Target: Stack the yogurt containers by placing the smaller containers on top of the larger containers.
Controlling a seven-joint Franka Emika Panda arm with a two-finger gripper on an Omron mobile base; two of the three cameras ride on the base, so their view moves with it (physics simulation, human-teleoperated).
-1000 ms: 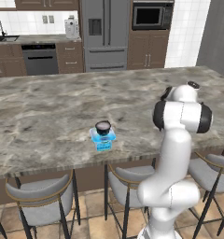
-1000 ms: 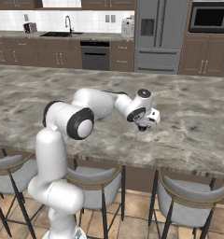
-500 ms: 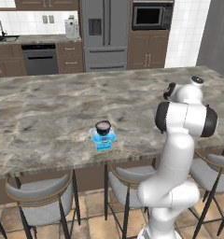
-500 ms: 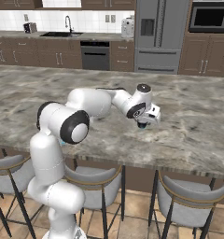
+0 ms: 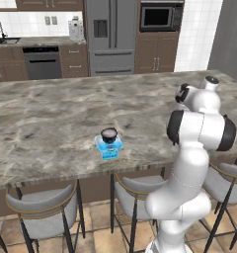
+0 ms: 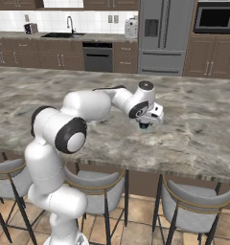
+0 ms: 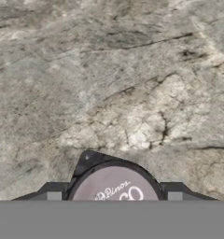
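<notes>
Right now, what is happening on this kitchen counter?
A white robot arm is stacking yogurt containers on the marble counter. One dark cup already sits on the light-blue tub. The arm's jaws stand on either side of a second dark cup, away from the tub; whether they grip it yet is unclear.
</notes>
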